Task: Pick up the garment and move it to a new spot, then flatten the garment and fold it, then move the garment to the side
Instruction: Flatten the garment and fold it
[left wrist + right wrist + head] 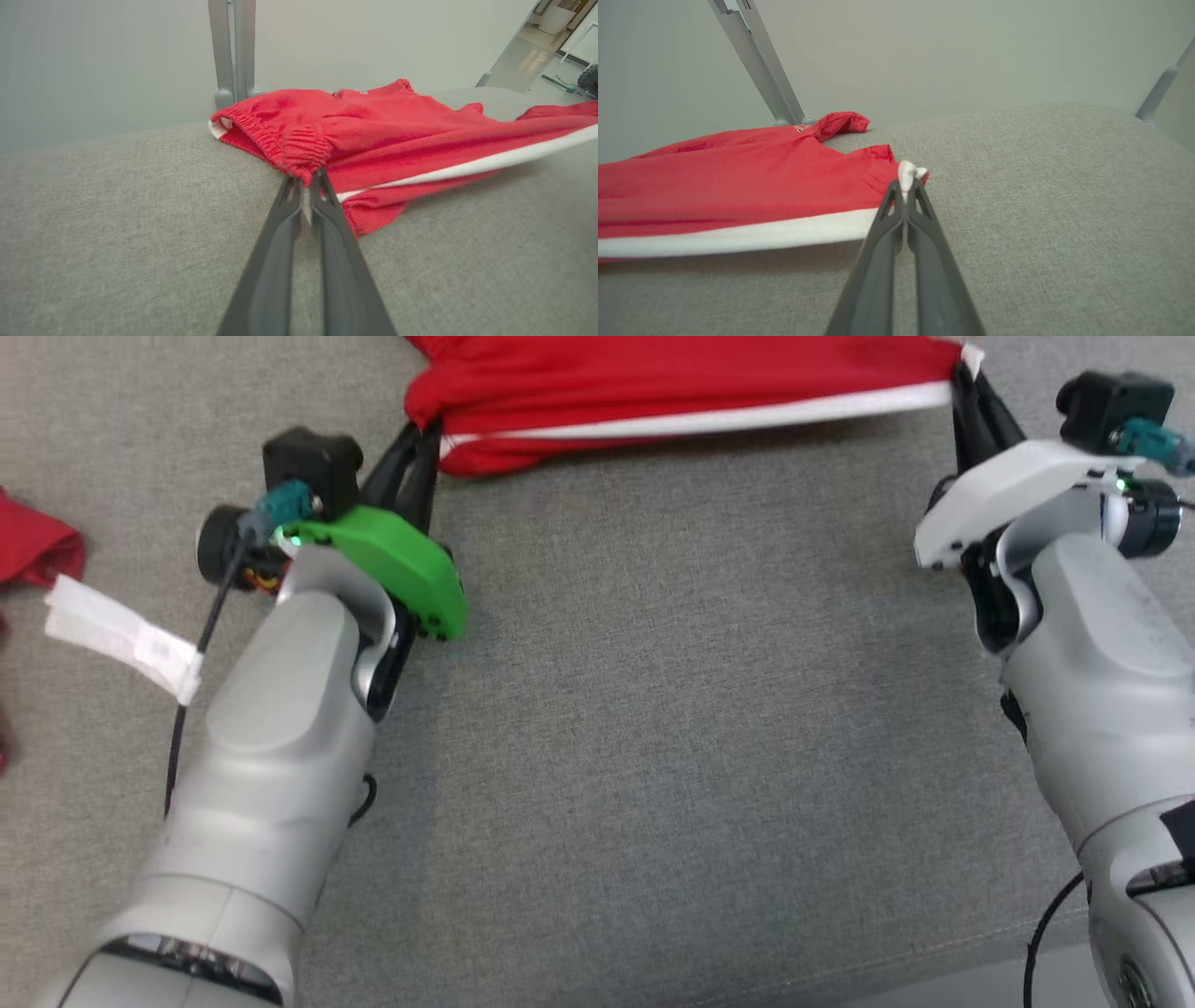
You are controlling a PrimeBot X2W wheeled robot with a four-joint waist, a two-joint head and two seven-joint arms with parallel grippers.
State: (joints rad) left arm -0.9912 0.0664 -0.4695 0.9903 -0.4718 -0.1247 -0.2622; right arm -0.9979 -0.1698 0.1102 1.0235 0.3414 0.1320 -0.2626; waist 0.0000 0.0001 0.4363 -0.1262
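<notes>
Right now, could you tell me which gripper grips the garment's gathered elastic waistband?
The left gripper, with the green housing; the right gripper pinches the garment's white-striped corner instead.

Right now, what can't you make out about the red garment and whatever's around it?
- Head view: red garment, far part cut off by the top edge.
- Head view: red cloth cut by the left edge; white strip beside it, too blurred to read.
- Left wrist view: garment's print, too small.

Both arms forward, well apart; left hand (427, 431) and right hand (961, 380) shut.
</notes>
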